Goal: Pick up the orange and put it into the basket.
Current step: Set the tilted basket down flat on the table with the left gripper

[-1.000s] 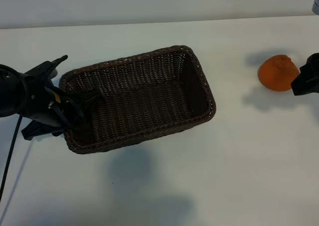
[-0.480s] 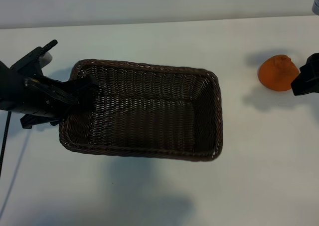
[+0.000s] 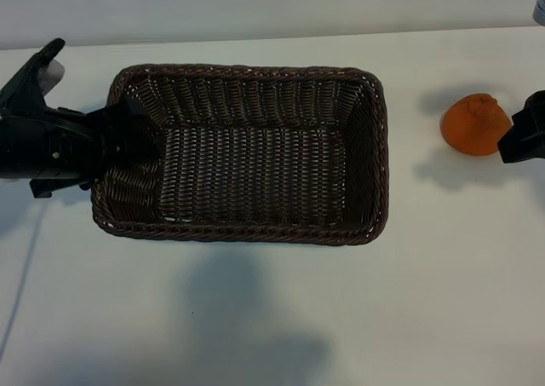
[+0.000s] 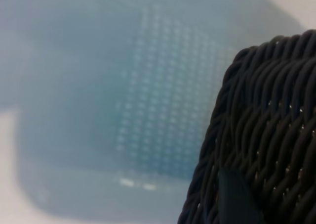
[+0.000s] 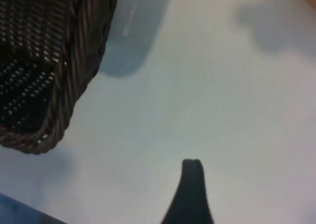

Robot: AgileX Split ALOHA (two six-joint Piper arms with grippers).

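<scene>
**Basket lifted at its left end, orange on the table at right**

From the exterior view I see my left gripper [image 3: 128, 143] at the left edge of the frame, pinching the short left wall of the basket [image 3: 255, 237]; one finger lies inside the rim, the rest of the tool outside it; the basket fills the middle of the frame, its long sides running level across the picture, and its shadow falls on the white table [image 3: 272, 318] below it, offset from the weave. In my left wrist view the braided rim sits in the lower right corner with the table blurred behind it. The orange [image 3: 475, 124] rests on the table at the upper right, well apart from the basket; my right gripper [image 3: 524, 135] is just beside it at the right edge, jaws spread and holding nothing. My right wrist view shows one dark fingertip [image 5: 190, 194] at bottom centre and a basket corner at upper left.
</scene>
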